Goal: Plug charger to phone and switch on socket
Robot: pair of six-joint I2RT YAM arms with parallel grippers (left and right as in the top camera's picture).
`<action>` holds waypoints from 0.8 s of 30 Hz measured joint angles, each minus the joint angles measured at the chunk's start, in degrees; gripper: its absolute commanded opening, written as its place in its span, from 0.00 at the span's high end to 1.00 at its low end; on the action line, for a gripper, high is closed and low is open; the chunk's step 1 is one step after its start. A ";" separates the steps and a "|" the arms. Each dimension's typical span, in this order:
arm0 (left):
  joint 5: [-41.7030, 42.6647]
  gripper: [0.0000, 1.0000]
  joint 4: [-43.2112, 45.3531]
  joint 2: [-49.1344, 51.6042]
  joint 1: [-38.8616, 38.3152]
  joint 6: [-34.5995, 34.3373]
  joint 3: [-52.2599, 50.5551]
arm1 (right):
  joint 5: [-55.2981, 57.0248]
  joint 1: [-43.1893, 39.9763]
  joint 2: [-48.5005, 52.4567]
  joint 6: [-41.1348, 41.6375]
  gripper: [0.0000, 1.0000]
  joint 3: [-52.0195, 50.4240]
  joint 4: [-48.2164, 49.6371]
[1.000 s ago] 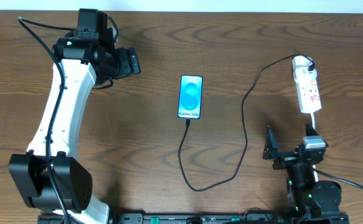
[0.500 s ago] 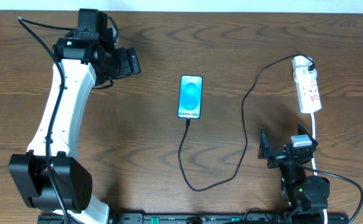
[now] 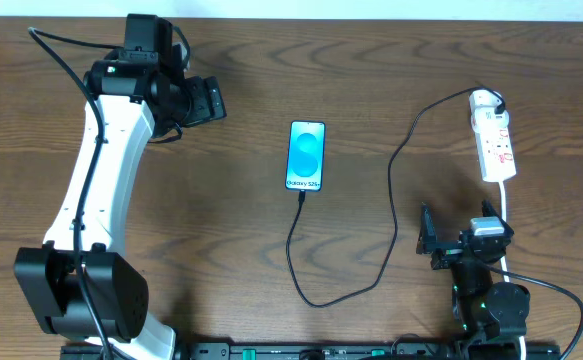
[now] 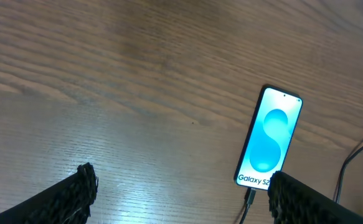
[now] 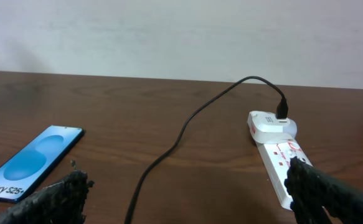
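Observation:
The phone (image 3: 306,156) lies face up mid-table, its blue screen lit (image 4: 268,138). The charger's black cable (image 3: 316,298) loops from the phone's near end across to the white adapter (image 3: 485,99) at the far end of the socket strip (image 3: 497,146). The plug tip (image 4: 249,198) meets the phone's bottom edge. My left gripper (image 3: 214,100) hovers open, left of the phone, with nothing between its fingers (image 4: 84,186). Open and holding nothing too, my right gripper (image 3: 429,238) sits near the front edge, below the socket (image 5: 279,160), with the cable (image 5: 187,124) ahead of it.
The strip's thick white cord (image 3: 505,205) runs from the strip toward the right arm's base. The table is bare dark wood (image 3: 221,220). A pale wall (image 5: 169,31) rises behind the far edge.
The right arm has come down a little. Left arm, phone, cable and socket have not moved.

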 measured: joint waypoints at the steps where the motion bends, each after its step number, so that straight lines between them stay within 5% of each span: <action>1: 0.00 0.10 0.00 0.00 0.00 0.00 0.00 | 0.00 0.00 0.00 0.00 0.01 0.00 -0.02; 24: -1.33 0.10 -0.31 0.00 0.00 0.09 0.00 | 0.00 0.00 0.00 0.00 0.01 0.00 0.00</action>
